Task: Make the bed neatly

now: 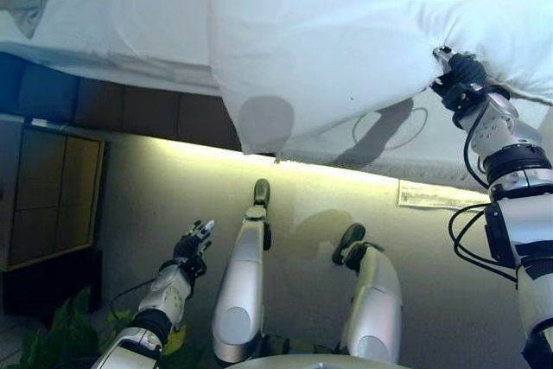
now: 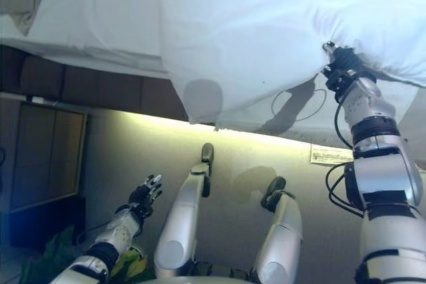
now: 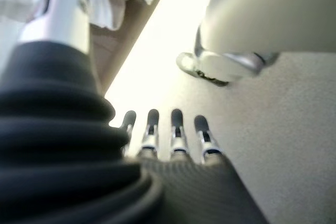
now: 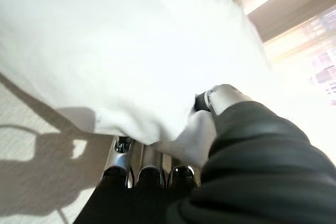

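Note:
A white duvet (image 1: 346, 49) lies over the bed (image 1: 130, 49) and hangs past its near edge, one corner drooping low at the middle (image 1: 259, 140). My right hand (image 1: 458, 75) is raised at the bed's edge on the right and is shut on a fold of the duvet (image 4: 184, 129), thumb and fingers pinching the cloth. The duvet is drawn taut toward that hand. My left hand (image 1: 192, 244) hangs low over the floor at the lower left, far from the bed, fingers straight and holding nothing (image 3: 163, 129).
A dark bed frame (image 1: 147, 110) runs under the mattress with a lit strip below it. A wooden cabinet (image 1: 52, 196) stands at the left, a green plant (image 1: 60, 326) near it. A white label (image 1: 436, 194) lies on the floor at the right.

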`<state>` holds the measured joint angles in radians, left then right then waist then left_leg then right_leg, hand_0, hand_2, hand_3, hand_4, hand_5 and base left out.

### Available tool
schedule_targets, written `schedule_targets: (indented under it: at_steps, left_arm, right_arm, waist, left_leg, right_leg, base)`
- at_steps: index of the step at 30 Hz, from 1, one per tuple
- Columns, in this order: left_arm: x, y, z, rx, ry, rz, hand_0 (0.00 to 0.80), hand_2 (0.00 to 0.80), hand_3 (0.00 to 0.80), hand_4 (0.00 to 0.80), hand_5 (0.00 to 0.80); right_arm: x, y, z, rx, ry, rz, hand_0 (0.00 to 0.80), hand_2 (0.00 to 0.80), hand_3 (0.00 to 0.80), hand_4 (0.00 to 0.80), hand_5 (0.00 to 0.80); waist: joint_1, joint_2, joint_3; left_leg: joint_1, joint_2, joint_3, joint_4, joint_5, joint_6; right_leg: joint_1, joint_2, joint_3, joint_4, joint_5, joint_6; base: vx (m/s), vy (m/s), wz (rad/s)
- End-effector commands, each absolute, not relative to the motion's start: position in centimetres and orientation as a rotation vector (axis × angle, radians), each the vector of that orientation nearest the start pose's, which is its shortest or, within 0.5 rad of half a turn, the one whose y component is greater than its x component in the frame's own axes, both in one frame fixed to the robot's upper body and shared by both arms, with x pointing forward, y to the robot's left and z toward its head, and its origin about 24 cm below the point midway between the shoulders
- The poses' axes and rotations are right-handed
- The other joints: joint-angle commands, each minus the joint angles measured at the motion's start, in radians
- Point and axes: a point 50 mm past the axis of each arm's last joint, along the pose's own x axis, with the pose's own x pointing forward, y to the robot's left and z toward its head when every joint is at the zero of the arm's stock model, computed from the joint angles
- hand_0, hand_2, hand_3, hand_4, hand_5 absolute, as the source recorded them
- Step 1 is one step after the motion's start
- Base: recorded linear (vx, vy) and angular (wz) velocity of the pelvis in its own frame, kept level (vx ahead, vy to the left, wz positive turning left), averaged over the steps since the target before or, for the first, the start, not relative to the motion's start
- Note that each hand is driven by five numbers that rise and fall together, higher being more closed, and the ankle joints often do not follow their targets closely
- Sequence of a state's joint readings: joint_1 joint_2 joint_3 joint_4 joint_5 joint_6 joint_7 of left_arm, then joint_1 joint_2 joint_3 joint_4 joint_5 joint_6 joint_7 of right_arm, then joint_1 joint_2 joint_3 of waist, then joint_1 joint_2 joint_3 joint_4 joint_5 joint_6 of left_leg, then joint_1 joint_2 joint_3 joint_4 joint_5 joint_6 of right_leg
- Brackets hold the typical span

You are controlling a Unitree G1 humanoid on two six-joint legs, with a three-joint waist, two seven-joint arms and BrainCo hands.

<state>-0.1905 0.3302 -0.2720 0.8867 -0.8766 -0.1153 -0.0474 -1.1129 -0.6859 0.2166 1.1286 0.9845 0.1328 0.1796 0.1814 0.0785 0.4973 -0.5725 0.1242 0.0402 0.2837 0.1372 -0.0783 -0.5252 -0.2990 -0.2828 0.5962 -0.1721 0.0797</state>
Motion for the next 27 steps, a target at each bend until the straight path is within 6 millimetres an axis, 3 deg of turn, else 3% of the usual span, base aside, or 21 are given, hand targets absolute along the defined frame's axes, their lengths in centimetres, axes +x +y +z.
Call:
schedule_targets:
  at_steps: [1,8,11,15,17,20,21,27]
  left_arm:
    - [21.7,23.5,-9.1,-0.326,0.613,0.203,0.0,0.0,0.0,0.0,0.0]
    - [22.9,23.9,-7.9,-0.367,0.516,0.216,0.0,0.0,0.0,0.0,0.0]
    - [25.6,24.3,-4.7,-0.419,0.355,0.228,0.0,0.0,0.0,0.0,0.0]
    - [29.7,23.8,1.0,-0.554,0.123,0.205,0.0,0.0,0.0,0.0,0.0]
    - [31.0,22.5,2.7,-0.644,0.073,0.165,0.0,0.0,0.0,0.0,0.0]
    - [32.6,19.3,3.5,-0.798,0.108,0.051,0.0,0.0,0.0,0.0,0.0]
    - [32.9,18.2,3.4,-0.889,0.134,0.013,0.0,0.0,0.0,0.0,0.0]
    - [32.4,13.1,1.4,-1.241,0.352,-0.152,0.0,0.0,0.0,0.0,0.0]
  right_arm:
    - [39.7,-28.1,24.0,0.34,-0.174,0.043,0.8,0.8,0.8,0.8,0.8]
    - [39.9,-27.6,22.9,0.357,-0.138,0.057,0.8,0.8,0.8,0.8,0.8]
    - [40.0,-26.8,21.9,0.373,-0.122,0.071,0.8,0.8,0.8,0.8,0.8]
    - [40.3,-25.5,20.7,0.4,-0.102,0.09,0.8,0.8,0.8,0.8,0.8]
    - [40.5,-24.6,20.6,0.413,-0.093,0.105,0.8,0.8,0.8,0.8,0.8]
    - [41.0,-23.1,21.3,0.438,-0.098,0.13,0.8,0.8,0.8,0.8,0.8]
    - [41.1,-22.8,21.6,0.44,-0.102,0.136,0.8,0.8,0.8,0.8,0.8]
    - [41.6,-20.1,22.2,0.468,-0.117,0.179,0.8,0.8,0.8,0.8,0.8]
  waist:
    - [0.02,-0.018,-0.065]
    - [0.024,-0.028,-0.109]
    - [0.025,-0.041,-0.129]
    - [0.025,-0.066,-0.142]
    - [0.025,-0.081,-0.147]
    - [0.018,-0.104,-0.152]
    - [0.017,-0.106,-0.146]
    - [-0.001,-0.132,-0.126]
  left_leg:
    - [0.059,0.052,0.024,-0.012,-0.079,-0.036]
    - [0.165,0.057,0.034,-0.075,-0.069,-0.049]
    - [0.212,0.065,0.033,-0.096,-0.067,-0.053]
    - [0.24,0.077,0.031,-0.109,-0.046,-0.05]
    - [0.25,0.082,0.027,-0.113,-0.047,-0.053]
    - [0.258,0.09,0.018,-0.116,-0.065,-0.061]
    - [0.243,0.09,0.02,-0.116,-0.043,-0.052]
    - [0.226,0.104,0.015,-0.109,-0.069,-0.06]
  right_leg:
    - [0.062,-0.026,-0.005,-0.172,0.096,0.048]
    - [0.197,-0.017,-0.027,-0.275,0.119,0.06]
    - [0.253,-0.014,-0.037,-0.308,0.124,0.062]
    - [0.304,-0.002,-0.056,-0.346,0.15,0.051]
    - [0.325,0.008,-0.061,-0.359,0.151,0.049]
    - [0.346,0.024,-0.057,-0.365,0.132,0.054]
    - [0.337,0.025,-0.064,-0.369,0.152,0.046]
    - [0.317,0.041,-0.044,-0.361,0.137,0.058]
  base:
    - [0.076,-0.009,0.0]
    - [0.079,-0.007,0.03]
    - [0.092,-0.038,0.03]
    - [0.055,-0.073,0.06]
    - [0.04,-0.094,0.02]
    - [0.089,-0.097,-0.01]
    - [-0.092,-0.035,-0.02]
    - [-0.015,-0.066,-0.04]
